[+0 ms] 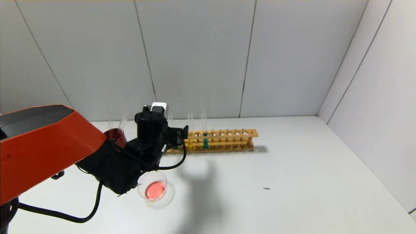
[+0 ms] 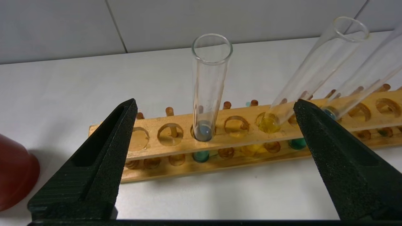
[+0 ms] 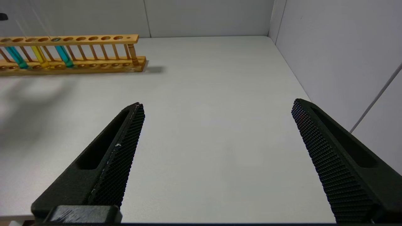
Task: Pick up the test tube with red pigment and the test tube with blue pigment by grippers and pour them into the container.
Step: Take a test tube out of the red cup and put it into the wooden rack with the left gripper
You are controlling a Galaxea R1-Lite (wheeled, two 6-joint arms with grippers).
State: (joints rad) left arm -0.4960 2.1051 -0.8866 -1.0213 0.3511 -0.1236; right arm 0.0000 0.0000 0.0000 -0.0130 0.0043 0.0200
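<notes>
Left wrist view, test tube with blue pigment (image 2: 208, 91): upright in the wooden rack (image 2: 176, 150), third hole from the rack's near end, teal liquid at its bottom; it stands between the two spread fingers, touching neither.
Left gripper (image 2: 215, 105): jaws wide open, held just in front of the rack and facing it, with nothing in its grasp; in the head view the left gripper (image 1: 182, 132) sits at the rack's left end.
Yellow-liquid tube (image 2: 309, 72): leaning in the rack two holes along from the blue one.
Second blue tube (image 2: 364, 86): leaning two holes beyond the yellow one.
Container (image 1: 152, 188): on the white table (image 1: 292, 182) below the left arm, near the robot, well apart from the rack; a shallow pool of pink-red liquid lies in it.
Dark red cup (image 1: 114, 136): behind the left arm, two empty glass tubes leaning in it.
Test tube with red pigment: cannot tell which it is.
Right gripper (image 3: 216, 108): jaws wide open and empty, above bare table, well apart from the rack (image 3: 72, 51).
</notes>
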